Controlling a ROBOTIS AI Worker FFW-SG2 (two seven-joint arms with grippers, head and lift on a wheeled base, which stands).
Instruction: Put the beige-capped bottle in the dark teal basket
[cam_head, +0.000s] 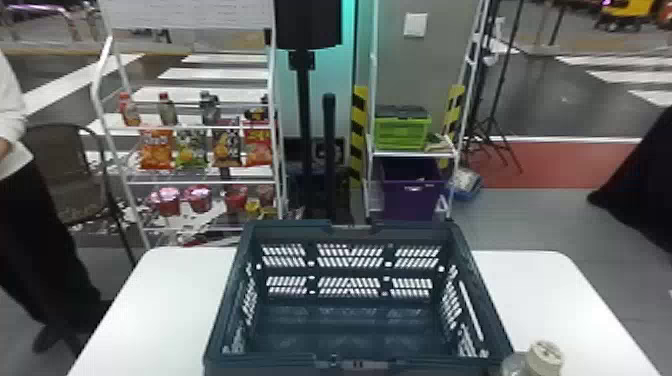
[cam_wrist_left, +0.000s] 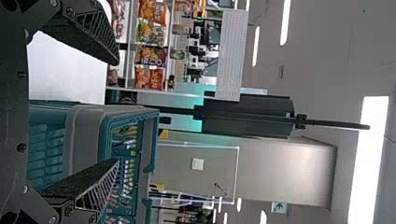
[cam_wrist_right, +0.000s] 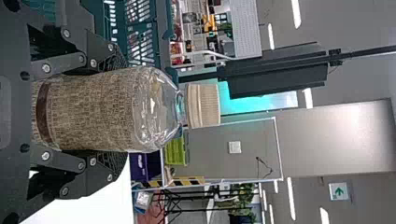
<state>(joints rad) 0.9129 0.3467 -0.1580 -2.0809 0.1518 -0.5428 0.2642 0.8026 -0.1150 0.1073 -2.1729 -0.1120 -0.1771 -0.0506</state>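
Observation:
The dark teal basket (cam_head: 350, 325) stands on the white table, its inside bare. Just beyond its right front corner, the beige-capped bottle (cam_head: 545, 357) shows its cap and clear shoulder at the head view's bottom edge. In the right wrist view my right gripper (cam_wrist_right: 114, 109) is shut on the bottle (cam_wrist_right: 93, 109), one finger on each side of its label; the bottle is upright in the room, with the basket (cam_wrist_right: 140, 32) beside it. My left gripper (cam_wrist_left: 114, 112) is open with nothing held, and the basket's rim (cam_wrist_left: 88, 135) shows beyond and between its fingers.
The white table (cam_head: 165, 295) extends on both sides of the basket. Behind it are a rack with snack bags (cam_head: 190, 147), a second rack with a green crate (cam_head: 402, 132) and purple bin (cam_head: 412, 195), and a chair (cam_head: 70, 170) at the left.

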